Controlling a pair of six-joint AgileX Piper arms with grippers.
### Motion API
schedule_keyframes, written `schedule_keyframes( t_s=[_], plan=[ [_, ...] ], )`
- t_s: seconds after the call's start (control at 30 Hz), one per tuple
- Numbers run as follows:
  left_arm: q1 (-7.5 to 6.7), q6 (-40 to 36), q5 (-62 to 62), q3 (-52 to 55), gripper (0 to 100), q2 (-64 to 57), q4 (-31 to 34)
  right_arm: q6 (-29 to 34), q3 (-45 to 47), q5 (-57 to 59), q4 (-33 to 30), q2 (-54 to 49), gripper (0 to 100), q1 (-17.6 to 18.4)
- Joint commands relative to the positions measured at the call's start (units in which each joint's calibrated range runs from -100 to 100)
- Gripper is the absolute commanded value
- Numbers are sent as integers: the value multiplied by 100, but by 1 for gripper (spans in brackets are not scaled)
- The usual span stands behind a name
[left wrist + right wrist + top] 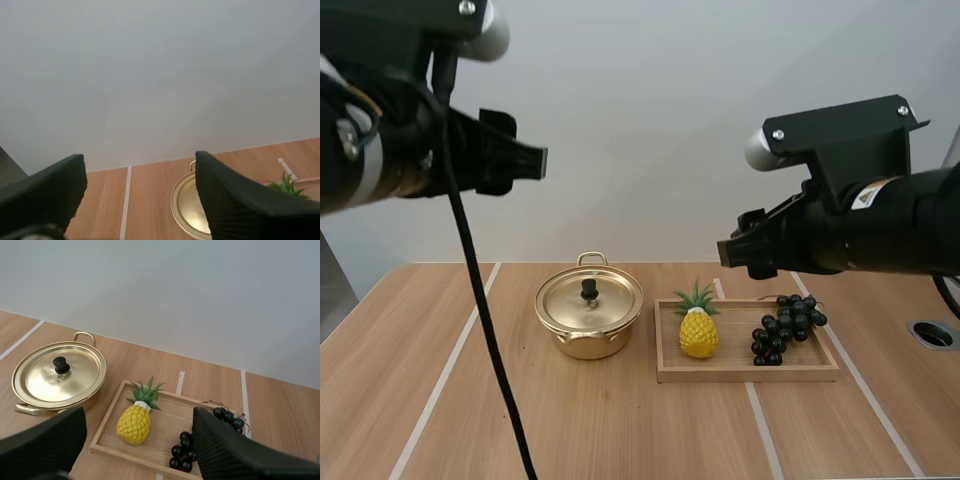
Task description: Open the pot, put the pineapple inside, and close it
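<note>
Pot, gold-coloured round metal with loop handles, sits on the pale wooden tabletop. Its flat gold lid is on, with the small black knob upright at centre. Task looks not yet begun.

Yellow plastic pineapple with green crown lies just beside the pot on my right arm's side, at the pot end of a shallow rectangular wooden tray. Crown to the back, so long axis roughly horizontal. Bunch of dark grapes lies at the tray end far from the pot, apart from the pineapple.

Left pincer hangs high above the tabletop, off to my left arm's side of the pot. Fingers wide apart, nothing between them; pot rim shows beyond and below the tips. Right pincer hangs high too, on the tray side of the pot, above the tray. Fingers likewise spread and empty.

Key relation: knob lies below and forward of both pincers, well apart from either. Left looks the nearer to the pot, right the nearer to the pineapple.

Judgement: lid comes first, with a descent onto the knob and fingers straddling it. Pineapple then wants a grip across its body from above.
</note>
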Motion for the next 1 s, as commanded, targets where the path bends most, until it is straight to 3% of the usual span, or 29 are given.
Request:
schedule_keyframes(
  t_s=[0.0, 0.2, 0.33, 0.57, 0.97],
  plan=[
    [-2, 75, 576, -609, 100, 585, -112, -29, -361, 462, 38, 329, 100, -18],
    [-2, 819, 2096, -1883, 100, 1988, -819, -29, -642, 890, 325, 886, 100, -18],
    [-2, 1156, 2096, -2564, 100, 3100, -1074, -29, -642, 909, 420, 1017, 100, -18],
    [-2, 1230, 2096, -2658, 100, 4287, -523, -29, -642, 875, 419, 1016, 100, -18],
    [-2, 1384, 2096, -2631, 100, 5017, -739, -29, -642, 838, 419, 1016, 100, -18]
  ],
)
